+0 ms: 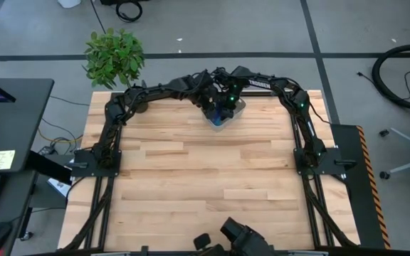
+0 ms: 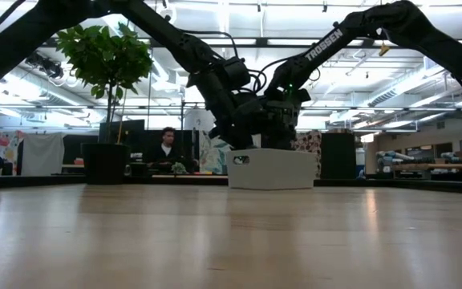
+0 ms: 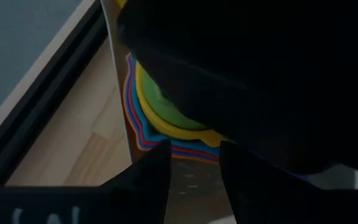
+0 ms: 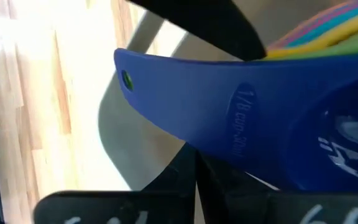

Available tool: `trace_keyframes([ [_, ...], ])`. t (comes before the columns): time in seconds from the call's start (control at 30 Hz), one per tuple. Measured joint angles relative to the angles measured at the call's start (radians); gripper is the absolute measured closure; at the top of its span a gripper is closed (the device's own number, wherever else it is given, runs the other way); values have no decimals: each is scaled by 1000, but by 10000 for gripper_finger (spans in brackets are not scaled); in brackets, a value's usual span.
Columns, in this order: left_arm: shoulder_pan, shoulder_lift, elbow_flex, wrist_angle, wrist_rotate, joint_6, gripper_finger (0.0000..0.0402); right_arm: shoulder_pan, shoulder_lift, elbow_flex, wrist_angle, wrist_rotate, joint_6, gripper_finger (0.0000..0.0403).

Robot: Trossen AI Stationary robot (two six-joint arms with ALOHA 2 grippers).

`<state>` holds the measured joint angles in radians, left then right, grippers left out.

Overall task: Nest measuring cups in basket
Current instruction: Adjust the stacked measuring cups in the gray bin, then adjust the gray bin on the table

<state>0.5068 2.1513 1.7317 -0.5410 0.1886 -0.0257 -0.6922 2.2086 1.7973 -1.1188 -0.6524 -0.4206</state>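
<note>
Open-plan lab: robot rig (image 1: 312, 153), desks (image 2: 423, 167), ceiling strip lights (image 2: 239, 40).

The space above the basket (image 1: 228, 117) is crowded by both grippers, while the table (image 1: 205, 185) before the basket is left open.

Top centre of the high view, the small pale plastic rectangular basket (image 1: 228, 118) sits on the light wooden plank table (image 1: 205, 185), hard by its far edge. Both dark arms meet right above it, the left gripper (image 1: 212, 103) on the picture's left, the right gripper (image 1: 228, 99) just beside it. Inside the basket, a nested stack of bright plastic measuring cups (image 3: 160, 118); the right gripper holds a blue plastic measuring cup over that stack. Upper left, on the table's far left corner, stands the leafy green potted plant (image 1: 114, 55). In the low view a seated person (image 2: 165, 149) shows behind the table, left of the basket
</note>
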Motion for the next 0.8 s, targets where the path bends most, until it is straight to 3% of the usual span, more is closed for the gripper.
trace_keyframes([
  [0.3,2,5,1,-74,11,39,260,-33,0,6,-163,81,-40,394],
  [0.47,12,1,24,-138,-47,65,260,-45,0,37,-195,103,-65,395],
  [0.6,29,-1,129,-248,-111,83,260,-56,-1,141,-280,161,-123,395],
  [0.8,45,-4,319,-392,-129,118,260,-80,-1,327,-310,200,-131,395],
])
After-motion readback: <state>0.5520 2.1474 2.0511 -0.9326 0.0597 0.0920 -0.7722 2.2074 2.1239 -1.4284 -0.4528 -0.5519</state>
